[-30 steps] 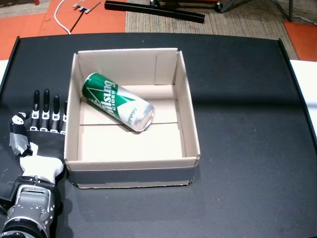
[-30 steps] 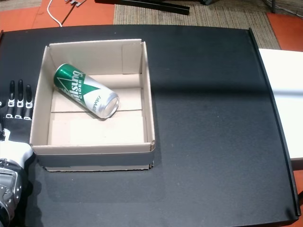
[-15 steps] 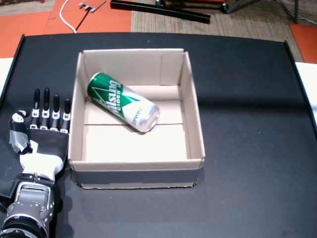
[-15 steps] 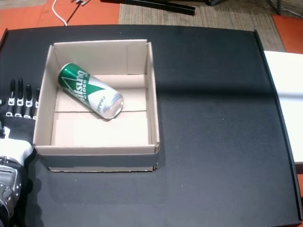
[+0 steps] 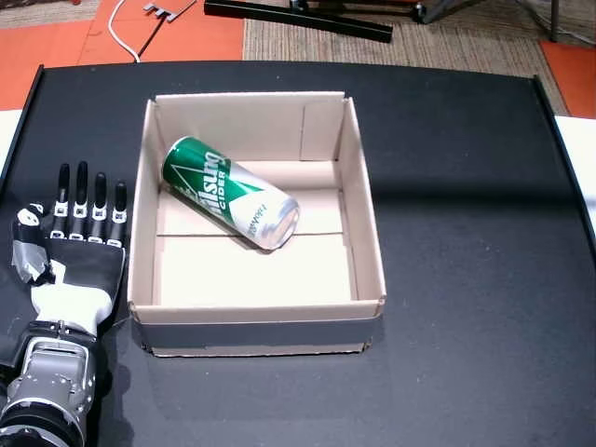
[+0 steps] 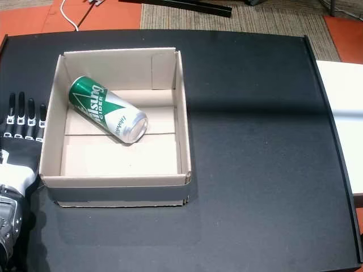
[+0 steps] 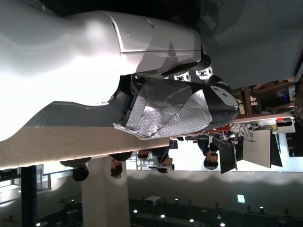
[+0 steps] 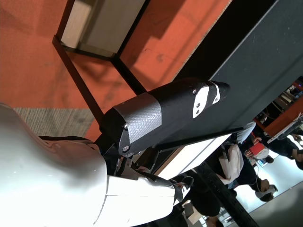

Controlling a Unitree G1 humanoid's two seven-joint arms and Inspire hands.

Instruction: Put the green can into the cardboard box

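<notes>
The green and silver aluminium drink can (image 5: pixel 230 193) lies on its side inside the open, square brown cardboard box (image 5: pixel 365 223), toward the far left corner, its silver end pointing near and right. As I judge it, the task is done. My left hand (image 5: pixel 72 253) rests flat on the black table (image 5: pixel 466 233) just left of the box wall, fingers (image 5: pixel 82 200) straight and slightly spread, holding nothing. My right hand (image 8: pixel 161 116) shows only in its wrist view, away from the table; I cannot tell its spread. The can looks light, thin-walled, smooth and apt to roll or dent; I would grasp it around the middle of its body.
</notes>
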